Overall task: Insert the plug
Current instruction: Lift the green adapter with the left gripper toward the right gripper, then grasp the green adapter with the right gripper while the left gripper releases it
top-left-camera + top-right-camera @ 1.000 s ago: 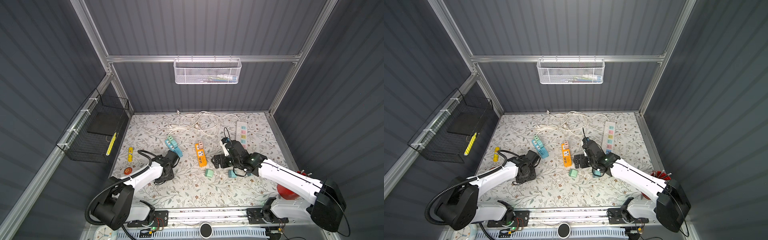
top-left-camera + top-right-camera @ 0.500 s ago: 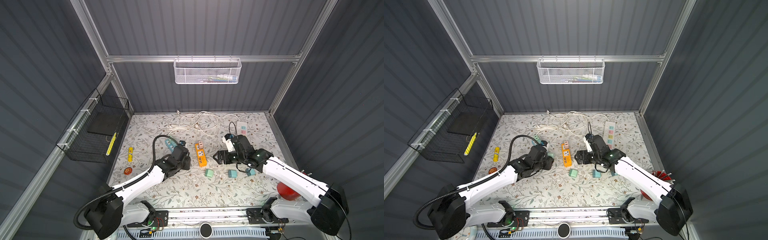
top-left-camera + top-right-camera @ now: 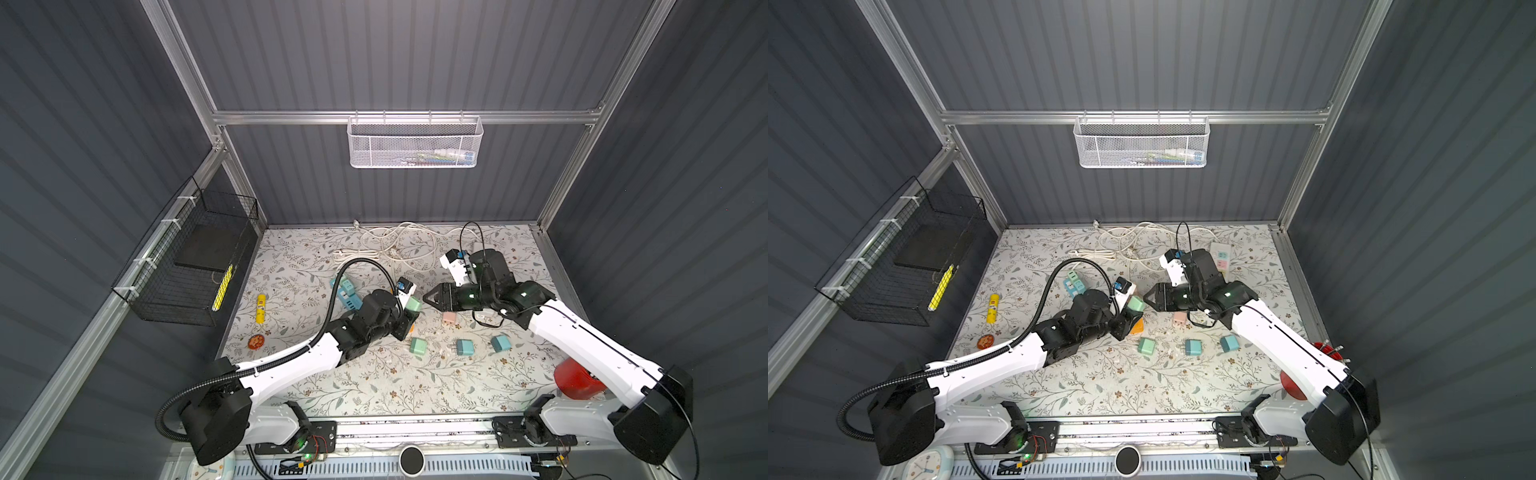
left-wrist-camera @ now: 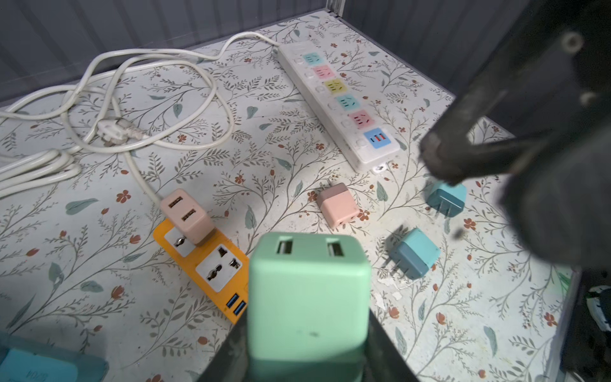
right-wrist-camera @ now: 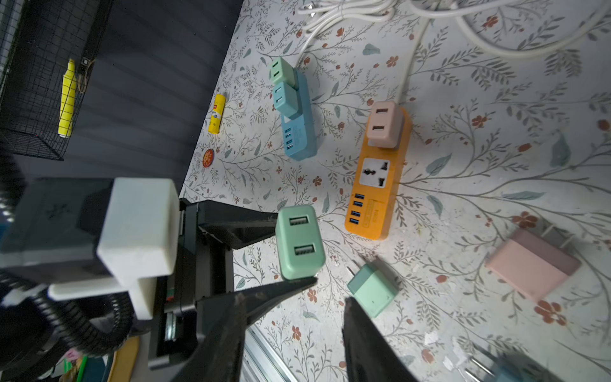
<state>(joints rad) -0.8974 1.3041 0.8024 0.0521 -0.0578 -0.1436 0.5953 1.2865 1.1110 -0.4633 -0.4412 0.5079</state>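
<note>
- Nearest the robot's base, a spare green plug [image 3: 417, 345] and a blue plug [image 3: 465, 347] lie loose on the table [image 3: 374, 386]. A low sweep of either arm could scatter them.
- The left gripper [image 3: 409, 311] is clamped on the green plug [image 4: 307, 291], which it holds clear of the table, close to the near end of the orange power strip [image 4: 211, 264]. The prongs are hidden beneath the plug's body, so their line-up with a socket cannot be judged. A skewed descent would jam them against the strip's face.
- The right gripper [image 3: 429, 297] is empty, its jaws parted by what looks like a modest gap. It points at the held plug from just beside it, and a touch here could twist the plug in its grip.
- The orange strip lies unheld, so a push from above could slide or tilt it. A beige plug [image 4: 186, 215] fills the far socket and crowds the free socket [image 4: 218, 268] beside it.
- Farther off lie the white power strip [image 4: 337, 99] and the coiled cable [image 4: 132, 99]. The cable appears to join the orange strip and might drag it.
</note>
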